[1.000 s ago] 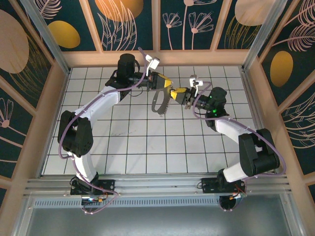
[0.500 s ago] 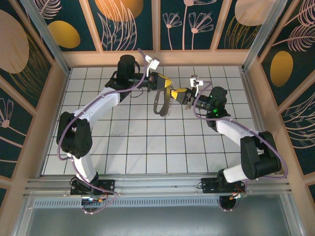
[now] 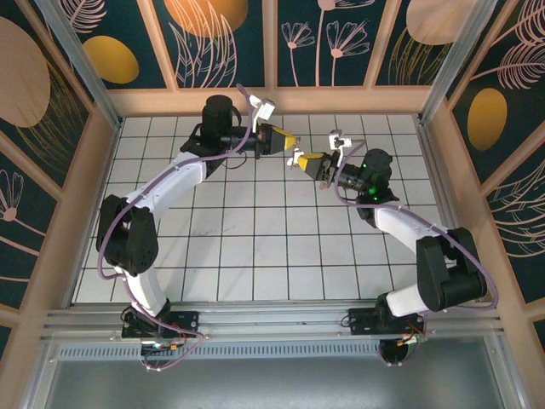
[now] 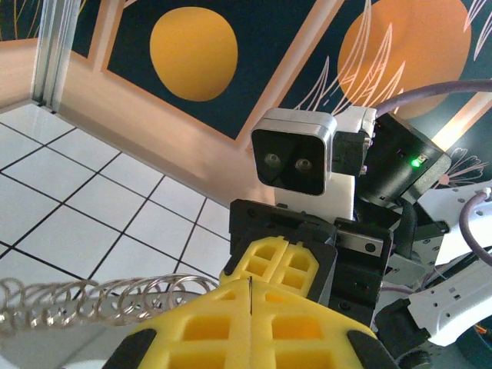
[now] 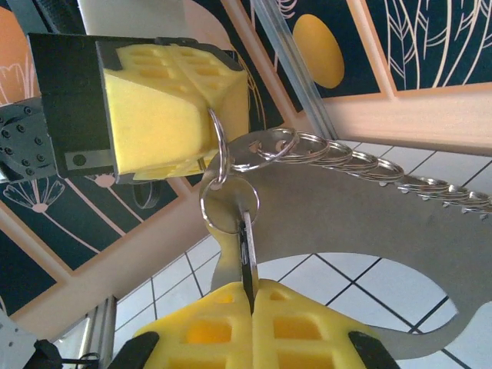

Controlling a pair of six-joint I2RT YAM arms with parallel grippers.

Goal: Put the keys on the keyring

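Observation:
In the right wrist view the keyring (image 5: 361, 215) is a flat grey loop held up in the air, with several split rings (image 5: 338, 154) along its top edge. My left gripper (image 5: 201, 108) is shut on its corner; a thin metal edge shows between the yellow pads (image 4: 307, 323). My right gripper (image 5: 250, 290) is shut on a key (image 5: 247, 246), seen edge-on, its tip at a round ring (image 5: 229, 201) hanging from the keyring's end. From above, the left gripper (image 3: 288, 139) and the right gripper (image 3: 305, 159) meet tip to tip over the far middle of the floor.
White tiled floor (image 3: 255, 247) lies below, walled by wooden rails, the back one (image 3: 272, 100) just behind the grippers. The right arm's wrist camera (image 4: 296, 157) sits directly facing my left gripper.
The keyring, hanging flat and broad below the grippers a second ago, has swung down and now shows almost nothing from above. The right gripper has closed a little tighter.

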